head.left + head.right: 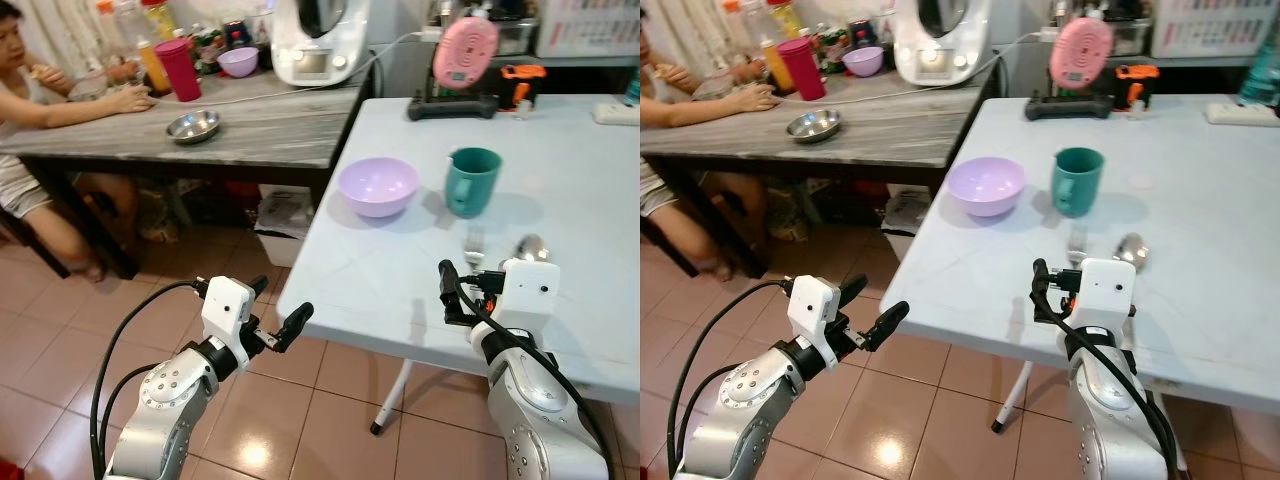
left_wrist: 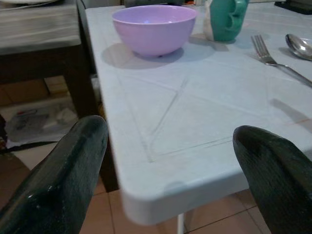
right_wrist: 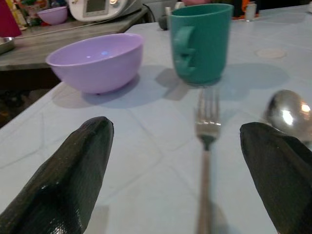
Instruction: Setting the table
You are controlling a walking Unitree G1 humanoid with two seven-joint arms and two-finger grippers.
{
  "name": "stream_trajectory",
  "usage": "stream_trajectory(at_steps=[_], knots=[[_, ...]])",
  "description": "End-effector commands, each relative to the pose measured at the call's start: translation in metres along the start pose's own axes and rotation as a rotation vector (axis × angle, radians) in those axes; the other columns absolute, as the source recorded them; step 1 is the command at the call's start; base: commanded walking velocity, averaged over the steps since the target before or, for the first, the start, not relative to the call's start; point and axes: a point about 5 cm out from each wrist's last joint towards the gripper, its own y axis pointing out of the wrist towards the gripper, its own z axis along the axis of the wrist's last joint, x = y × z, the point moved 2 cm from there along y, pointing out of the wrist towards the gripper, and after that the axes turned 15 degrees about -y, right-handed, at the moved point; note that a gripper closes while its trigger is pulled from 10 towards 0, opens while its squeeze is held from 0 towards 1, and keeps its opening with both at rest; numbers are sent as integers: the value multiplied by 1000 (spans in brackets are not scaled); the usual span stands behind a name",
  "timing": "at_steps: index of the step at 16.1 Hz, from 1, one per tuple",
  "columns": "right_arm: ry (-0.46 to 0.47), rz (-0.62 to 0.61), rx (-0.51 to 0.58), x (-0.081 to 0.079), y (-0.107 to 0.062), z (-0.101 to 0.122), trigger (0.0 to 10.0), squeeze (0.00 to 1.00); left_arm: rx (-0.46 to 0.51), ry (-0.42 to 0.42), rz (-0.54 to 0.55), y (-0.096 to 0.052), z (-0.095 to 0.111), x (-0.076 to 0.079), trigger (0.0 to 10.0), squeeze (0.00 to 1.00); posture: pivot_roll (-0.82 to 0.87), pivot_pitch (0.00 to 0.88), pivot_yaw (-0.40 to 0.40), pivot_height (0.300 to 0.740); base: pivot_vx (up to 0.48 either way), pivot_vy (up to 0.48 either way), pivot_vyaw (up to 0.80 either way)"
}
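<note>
Fork lies on the pale counter beside the spoon, before cup and bowl; right gripper hovers just behind it, fingers open, setting seems not yet finished

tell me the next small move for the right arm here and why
Probably ease the right gripper forward and down over the fork. Its jaws stand open and empty, with the fork lying flat on the white table in line between them, just ahead. The spoon lies close beside it, so keep centred on the fork. The left gripper hangs open off the table's corner.
</note>
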Motion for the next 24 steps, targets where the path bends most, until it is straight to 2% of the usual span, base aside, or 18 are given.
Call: stream_trajectory(at_steps=[1, 4, 6, 7, 10, 13, 19, 21, 22, 24], knots=[[10, 8, 0, -4, 0, 2, 10000, 0, -4, 21, -17, -2, 3, 0, 10000, 0, -262, 35, 133, 740, 0, 0, 0], [21, -39, -41, 1, 1, -4, 10000, 0, -32, 3, -90, -4, 1, 8, 10000, 0, -263, 39, 132, 740, 0, 0, 0], [29, -77, -107, 8, 1, -16, 10000, 0, -82, 11, -223, -6, -1, 25, 10000, 0, -264, 49, 133, 740, 0, 0, 0], [27, -86, -129, 9, 1, -20, 10000, 0, -95, 12, -257, -7, -1, 28, 10000, 0, -264, 49, 133, 740, 0, 0, 0], [24, -131, -171, 16, 2, -26, 10000, 0, -125, 25, -289, -8, -2, 28, 10000, 0, -272, 52, 131, 740, 0, 0, 0], [24, -136, -173, 21, 8, -25, 10000, 0, -124, 31, -280, -6, -3, 29, 10000, 0, -276, 54, 125, 740, 0, 0, 0], [8, -111, -159, 19, 22, -16, 10000, 0, -89, 34, -256, 2, 2, 28, 10000, 0, -265, 48, 118, 740, 0, 0, 0], [-56, -105, -114, 19, 26, -7, 10000, 0, -23, 37, -178, 8, 13, 21, 10000, 0, -265, 46, 119, 740, 0, 0, 0], [-55, -105, -79, 19, 29, 1, 10000, 0, 28, 29, -70, 16, 22, 9, 10000, 0, -265, 48, 119, 740, 0, 0, 0], [-102, -95, -42, 19, 32, 6, 10000, 0, 88, -17, 34, 20, 31, -3, 10000, 0, -267, 50, 120, 740, 0, 0, 0]])
